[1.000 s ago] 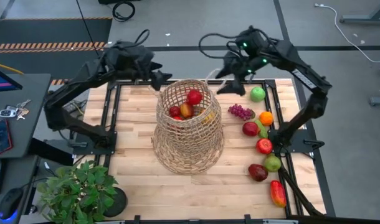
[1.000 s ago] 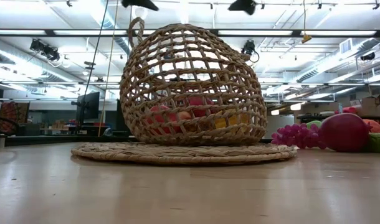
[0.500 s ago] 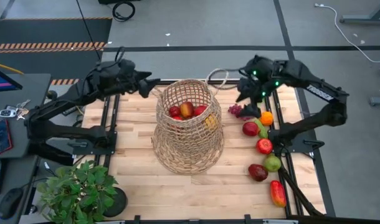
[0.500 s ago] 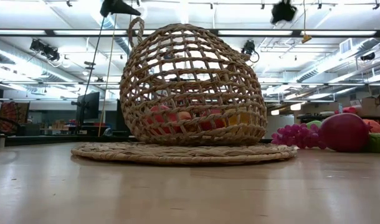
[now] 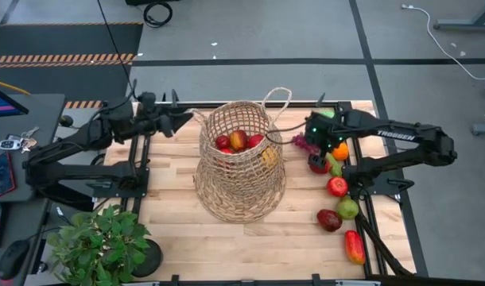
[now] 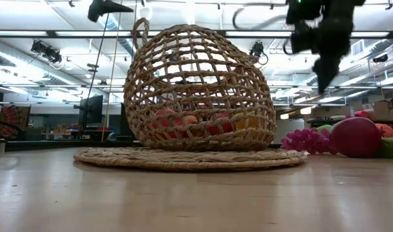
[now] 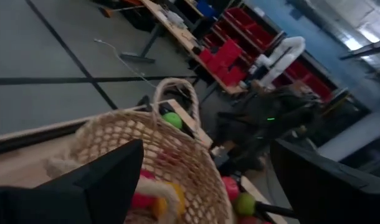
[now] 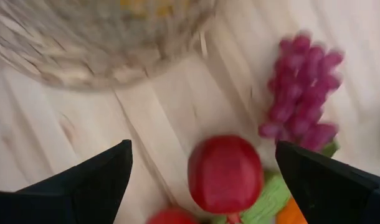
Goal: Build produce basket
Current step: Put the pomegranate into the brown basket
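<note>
Because your right gripper (image 8: 205, 186) hangs over the row of loose produce with its fingers (image 8: 84, 180) spread wide and nothing between them, the relation that matters is the one seen from its own wrist: the red apple (image 8: 225, 173) lies straight ahead between the two fingers, below them on the surface (image 5: 175, 230). It is round, so it gives you no long axis to line up with — only centring counts. The purple grapes (image 8: 305, 93) lie just beyond it, toward the far edge, and a green piece (image 8: 265, 202) touches the apple's side, so a drop off centre may catch a neighbour. The basket (image 5: 241, 163) stands upright in the middle of the surface, several fruits already inside, just to the left of this gripper. Your left gripper (image 5: 179, 121) waits beside the basket's neck on the opposite side, fingers (image 7: 109, 180) apart and empty, well away from the loose pieces — the right arm is plainly the nearer one, I judge.
</note>
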Motion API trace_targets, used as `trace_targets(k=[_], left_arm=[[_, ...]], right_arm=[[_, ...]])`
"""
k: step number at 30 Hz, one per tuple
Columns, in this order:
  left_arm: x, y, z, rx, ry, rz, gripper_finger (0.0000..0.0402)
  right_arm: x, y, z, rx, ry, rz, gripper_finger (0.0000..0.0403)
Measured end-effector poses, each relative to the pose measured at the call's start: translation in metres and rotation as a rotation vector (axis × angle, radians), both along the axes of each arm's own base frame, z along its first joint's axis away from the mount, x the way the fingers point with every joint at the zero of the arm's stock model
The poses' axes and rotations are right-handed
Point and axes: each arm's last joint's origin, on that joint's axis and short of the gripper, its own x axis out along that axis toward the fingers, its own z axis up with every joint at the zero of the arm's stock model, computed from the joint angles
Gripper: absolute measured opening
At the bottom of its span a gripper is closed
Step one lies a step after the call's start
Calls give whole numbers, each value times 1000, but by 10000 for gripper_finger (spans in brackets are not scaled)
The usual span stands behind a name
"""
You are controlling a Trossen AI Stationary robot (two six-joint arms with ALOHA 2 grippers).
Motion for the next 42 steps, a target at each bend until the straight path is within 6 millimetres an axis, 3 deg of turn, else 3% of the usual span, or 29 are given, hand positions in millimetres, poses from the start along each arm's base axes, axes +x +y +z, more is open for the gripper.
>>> trace_targets(k=[11,26,36,42], left_arm=[[-21,-14,6,-11,-54,-48,357],[-22,-16,5,-42,-53,-64,357],[-23,-16,5,-54,-62,-84,357],[-23,-16,5,-40,-55,-85,357]], right_arm=[[-13,-2,-58,-19,215,29,399],[12,-15,-103,101,438,79,400],[14,-15,-108,122,449,106,377],[19,-16,-94,160,395,59,371]])
